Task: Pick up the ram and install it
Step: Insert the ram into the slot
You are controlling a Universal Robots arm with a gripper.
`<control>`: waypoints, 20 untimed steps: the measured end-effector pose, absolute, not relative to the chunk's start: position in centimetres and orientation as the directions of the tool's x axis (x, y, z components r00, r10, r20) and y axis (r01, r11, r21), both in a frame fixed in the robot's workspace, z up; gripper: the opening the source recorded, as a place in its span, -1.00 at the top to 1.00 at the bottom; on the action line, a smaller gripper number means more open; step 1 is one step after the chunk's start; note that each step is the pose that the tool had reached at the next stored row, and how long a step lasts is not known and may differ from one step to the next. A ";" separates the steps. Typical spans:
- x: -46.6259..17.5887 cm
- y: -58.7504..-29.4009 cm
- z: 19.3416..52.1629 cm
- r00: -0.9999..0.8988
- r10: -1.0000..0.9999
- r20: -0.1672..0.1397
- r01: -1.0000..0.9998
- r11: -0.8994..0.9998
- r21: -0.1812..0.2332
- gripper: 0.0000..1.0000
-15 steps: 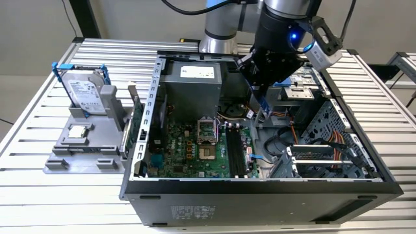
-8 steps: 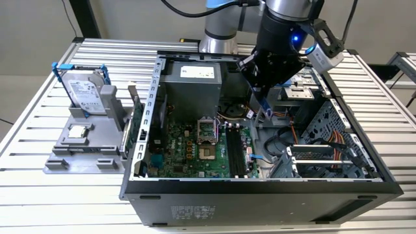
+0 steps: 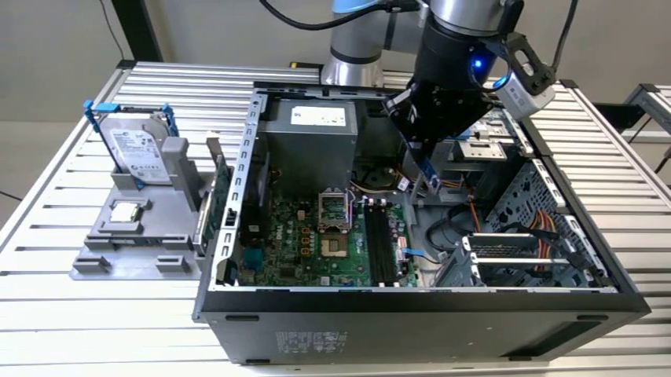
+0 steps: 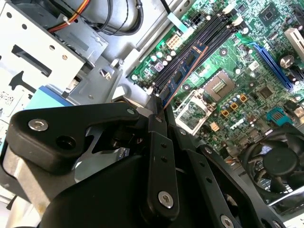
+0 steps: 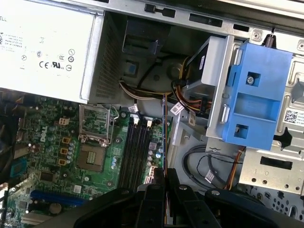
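Presently, in the exterior view, the arm stands over an open computer case (image 3: 419,318) that rests on the slatted table (image 3: 105,314). The claw (image 3: 417,149) is pinched on the upper end of the ram (image 3: 428,179). The stick hangs down from it, slightly tilted and clear above the motherboard (image 3: 304,236). Its lower end is near the far end of the black slots (image 3: 379,243), and it is not seated in any of them. Towards the exterior view's left, outside the case, a hard drive (image 3: 137,149) in a blue frame stands upright on a grey stand, with a processor chip (image 3: 126,210) lying flat in front of it. In the second wrist view, the claw (image 4: 159,108) is clamped on the near end of the ram (image 4: 186,69). The stick runs out from the fingertips parallel to the slots (image 4: 216,26). In the first wrist view, the claw (image 5: 164,176) grips the ram (image 5: 164,133), which is seen edge-on as a thin line. It lies just beside the slots (image 5: 134,152), on the side towards the blue bracket (image 5: 254,95), and the power supply (image 5: 42,42) sits beyond the board.
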State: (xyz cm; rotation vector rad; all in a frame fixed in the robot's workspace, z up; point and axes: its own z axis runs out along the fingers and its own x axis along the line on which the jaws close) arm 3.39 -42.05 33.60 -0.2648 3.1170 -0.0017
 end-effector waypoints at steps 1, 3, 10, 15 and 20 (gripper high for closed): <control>3.4 -42.1 33.6 -0.986 -0.169 -0.013 -0.169 0.986 -0.002 1.00; 3.4 -42.1 33.5 -0.986 -0.168 -0.013 -0.168 0.986 -0.002 1.00; 3.5 -42.1 33.3 -0.986 -0.164 -0.013 -0.164 0.987 -0.002 1.00; 3.5 -42.1 33.0 -0.987 -0.161 -0.013 -0.160 0.987 -0.002 1.00; 3.5 -42.1 32.7 -0.987 -0.158 -0.013 -0.158 0.987 -0.002 1.00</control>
